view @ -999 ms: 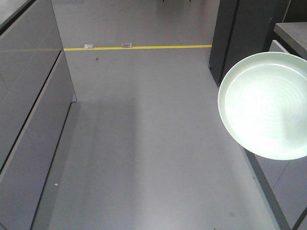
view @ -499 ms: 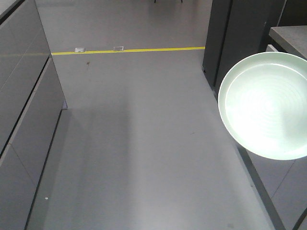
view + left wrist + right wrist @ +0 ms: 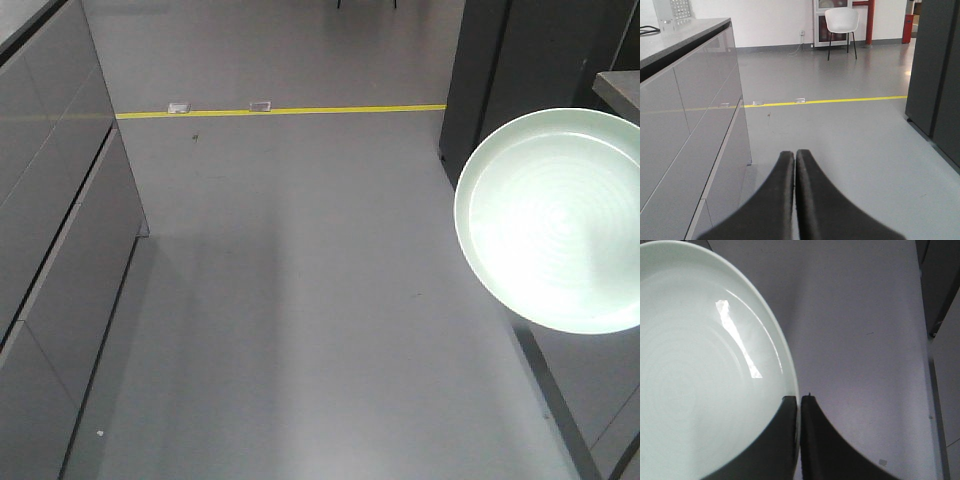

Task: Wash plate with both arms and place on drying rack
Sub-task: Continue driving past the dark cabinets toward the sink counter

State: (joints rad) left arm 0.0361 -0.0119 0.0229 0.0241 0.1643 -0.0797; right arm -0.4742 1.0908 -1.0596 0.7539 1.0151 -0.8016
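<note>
The pale mint-green plate (image 3: 560, 220) hangs above the floor at the right of the front view, its ringed face turned to the camera. In the right wrist view the plate (image 3: 700, 365) fills the left side, and my right gripper (image 3: 800, 399) is shut on its rim, one black finger on each face. My left gripper (image 3: 795, 154) is shut with nothing between its fingers and points down the aisle. The drying rack is out of view. In the front view no gripper shows.
Grey cabinet fronts (image 3: 60, 230) line the left of the aisle, and a dark tall cabinet (image 3: 520, 70) stands at the right. A yellow floor line (image 3: 300, 109) crosses the grey floor ahead. A white chair (image 3: 841, 22) stands far back by the wall.
The floor and cabinets have shifted in the front view, first leftward and then back right, so the base is moving. The plate stays at the same spot in that view.
</note>
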